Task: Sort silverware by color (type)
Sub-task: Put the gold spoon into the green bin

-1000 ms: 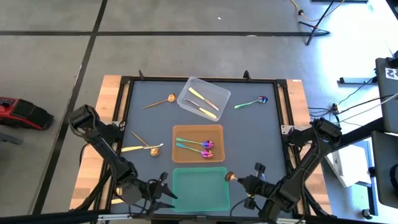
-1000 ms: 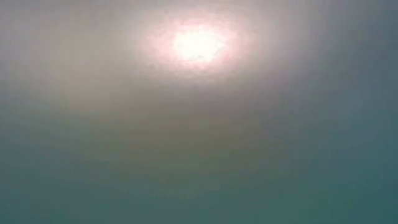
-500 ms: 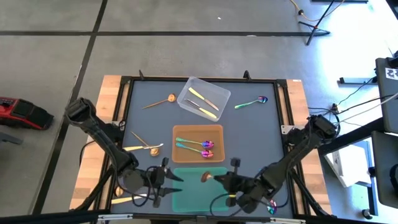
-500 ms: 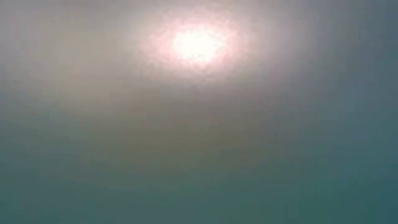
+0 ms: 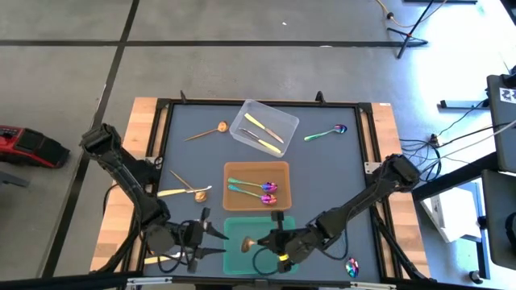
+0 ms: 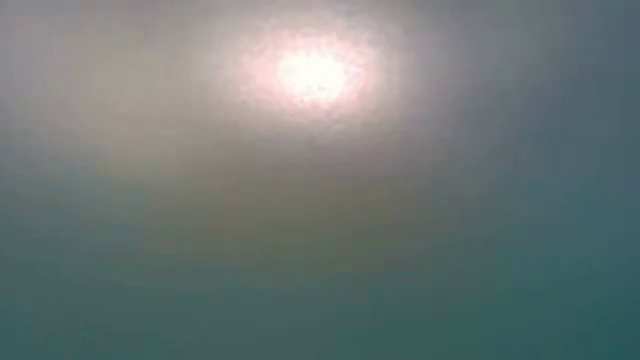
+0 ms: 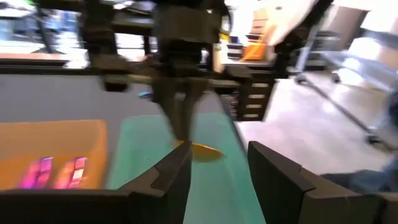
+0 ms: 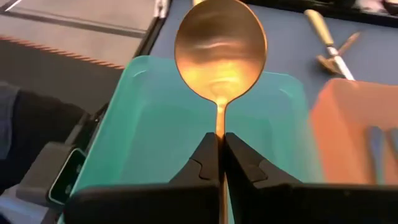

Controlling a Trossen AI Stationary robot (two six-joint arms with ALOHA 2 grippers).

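On the dark blue-grey worktop (image 5: 330, 173), the left pincer (image 5: 216, 242) waits at about 7 o'clock, just beside the left edge of the green rectangular plastic bin (image 5: 234, 225); its two fingers stand apart with nothing between them. At 9 o'clock a pale yellow-gold knife (image 5: 173, 192) and a thin copper-gold spoon (image 5: 189, 187) lie crossed on the worktop. At 11 o'clock another copper-gold spoon (image 5: 206, 132) lies alone. At 12 o'clock the clear plastic bin (image 5: 278, 117) holds two pale knives (image 5: 262, 135).

In the centre, the orange rectangular bin (image 5: 242, 173) holds two iridescent purple-teal spoons (image 5: 256, 192).

At 6 o'clock the right pincer (image 5: 262, 241) is over the green bin, clenched on the thin handle of a copper-gold round-bowled spoon (image 8: 221, 46). The round bowl sticks out forward past the fingertips, over the left part of the bin.

At 1 o'clock one rainbow spoon (image 5: 326, 132) lies on the worktop. At 5 o'clock, near the corner, a small iridescent utensil end (image 5: 351, 264) is visible.

The low view shows only a blurred glow.
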